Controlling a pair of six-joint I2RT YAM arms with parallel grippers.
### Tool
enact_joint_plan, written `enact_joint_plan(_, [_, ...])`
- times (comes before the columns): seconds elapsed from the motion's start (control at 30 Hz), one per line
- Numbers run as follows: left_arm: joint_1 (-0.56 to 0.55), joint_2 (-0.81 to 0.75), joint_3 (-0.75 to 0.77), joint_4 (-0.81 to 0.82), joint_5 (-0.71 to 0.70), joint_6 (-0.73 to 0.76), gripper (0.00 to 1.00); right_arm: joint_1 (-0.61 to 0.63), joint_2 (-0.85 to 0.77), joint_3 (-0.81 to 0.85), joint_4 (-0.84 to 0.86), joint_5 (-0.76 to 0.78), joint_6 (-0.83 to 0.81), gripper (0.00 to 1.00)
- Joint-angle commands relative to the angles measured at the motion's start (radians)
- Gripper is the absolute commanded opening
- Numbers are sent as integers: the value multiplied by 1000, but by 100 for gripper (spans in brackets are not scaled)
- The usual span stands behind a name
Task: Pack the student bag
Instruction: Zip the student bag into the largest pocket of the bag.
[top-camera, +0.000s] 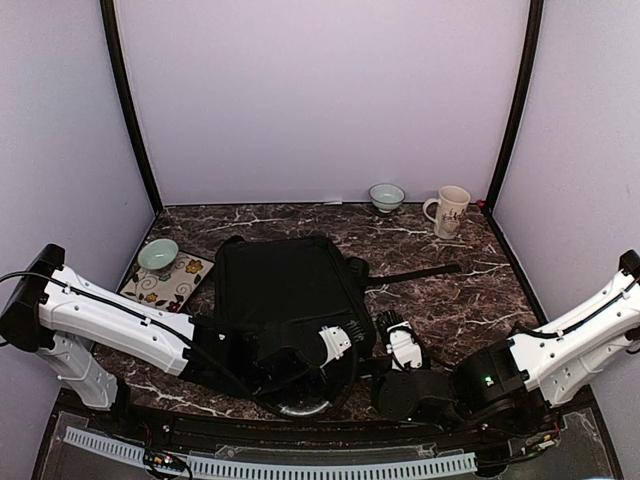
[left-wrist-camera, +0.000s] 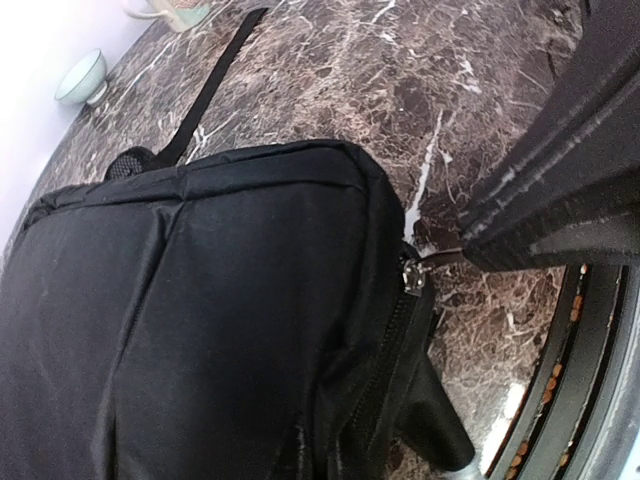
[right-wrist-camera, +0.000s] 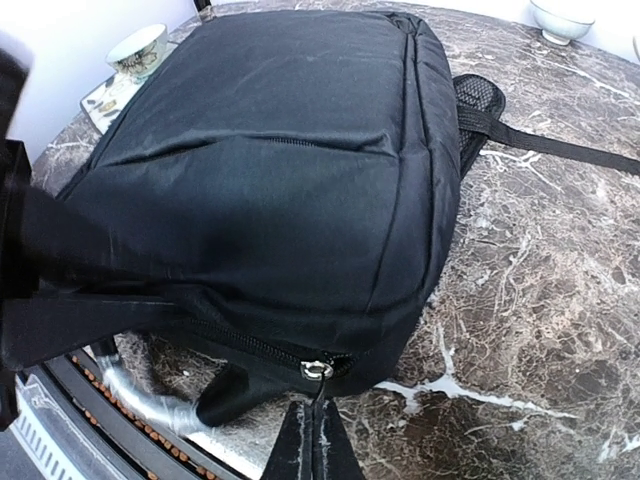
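Black fabric takes up most of what I see up close: the student bag (top-camera: 285, 290) lies flat in the middle of the marbled brown desk (top-camera: 480, 290), its near end just beyond the arm bases. At that near right corner the right claw (right-wrist-camera: 315, 425) has its fingers pressed together on the zipper pull (right-wrist-camera: 320, 370), and the metal tab sticks out from the seam into the pinch. The left claw (top-camera: 355, 333) comes in from the left at the same corner. One finger (left-wrist-camera: 437, 412) lies against the underside of the zipper seam, while the other is lost against the black cloth. I read this claw as nipped onto the bag's near edge. The zipper itself looks closed along the stretch I can see. Further up, a mesh pocket (right-wrist-camera: 478, 100) sits on the bag's right side, and the long black strap (top-camera: 415, 272) runs from there across the desk to the right. Left of the bag, just beside it, lies a floral-patterned item (top-camera: 172, 285); book or mat, I cannot tell. A teal bowl (top-camera: 158, 254) stands on its far corner. By the back wall, right of centre, a white bowl (top-camera: 386, 196) and a cream mug (top-camera: 448, 211) stand near each other, well apart from the bag.
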Motion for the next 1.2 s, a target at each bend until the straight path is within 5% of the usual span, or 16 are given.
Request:
enact_joint_plan(0.0, [6,-18,21,-24,-47,3,0,14,-24,-19,7,84,61,0])
enact_joint_plan(0.27, [6,-112,15,-171,-66,-65,0,-24,75,6,-226,154,310,0])
enact_joint_plan(0.53, [5,-262,-63,-184,33,-117,0,-142,62,-67,-44,117,188,0])
enact_joint_plan(0.83, [2,-359,-125,-161,156,-115,0,-300,28,-209,413,-52,-80,0])
enact_joint_plan(1.13, [2,-399,-151,-184,87,-125,0,-332,87,-163,375,-83,-83,0])
enact_joint_plan(1.17, [2,-404,-154,-185,71,-131,9,-340,78,-158,353,-98,-75,0])
